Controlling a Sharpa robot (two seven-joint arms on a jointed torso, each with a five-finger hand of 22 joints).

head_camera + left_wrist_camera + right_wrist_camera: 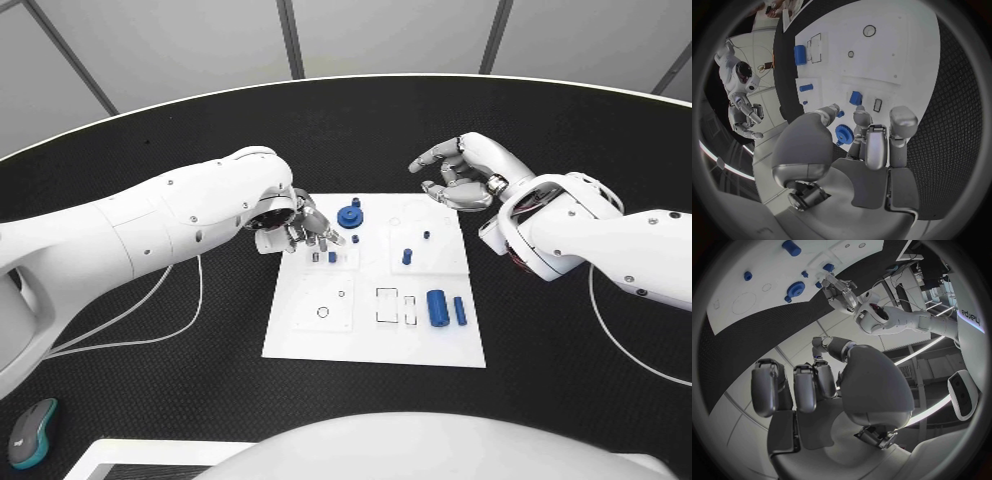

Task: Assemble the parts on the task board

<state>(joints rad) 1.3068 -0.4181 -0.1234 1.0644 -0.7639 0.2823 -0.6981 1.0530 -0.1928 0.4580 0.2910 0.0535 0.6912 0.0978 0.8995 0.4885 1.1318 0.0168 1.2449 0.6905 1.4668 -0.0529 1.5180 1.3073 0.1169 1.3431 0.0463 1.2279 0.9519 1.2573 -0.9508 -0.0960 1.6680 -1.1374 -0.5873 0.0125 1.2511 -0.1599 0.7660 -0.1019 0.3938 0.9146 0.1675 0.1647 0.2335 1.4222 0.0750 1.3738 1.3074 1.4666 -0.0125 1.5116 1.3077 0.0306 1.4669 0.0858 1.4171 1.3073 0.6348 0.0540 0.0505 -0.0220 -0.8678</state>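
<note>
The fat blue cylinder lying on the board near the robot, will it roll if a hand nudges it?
Probably. The blue cylinder lies on its side on the flat task board, so a sideways push would likely roll it. It looks like smooth, rigid plastic, so probably light and somewhat slippery to pinch.

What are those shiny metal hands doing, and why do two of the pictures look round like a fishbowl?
They belong to a robot sitting at a black table. The square picture comes from a camera on its head, looking down. The round ones come from little cameras on its wrists, just behind each hand, and they bend everything.

On the table lies a white task board with small blue parts, like a blue gear and a blue cylinder. The robot is meant to fit these together.

The left hand hovers over the board close to the gear. The right hand floats past the board's far corner. Neither holds anything.
</note>
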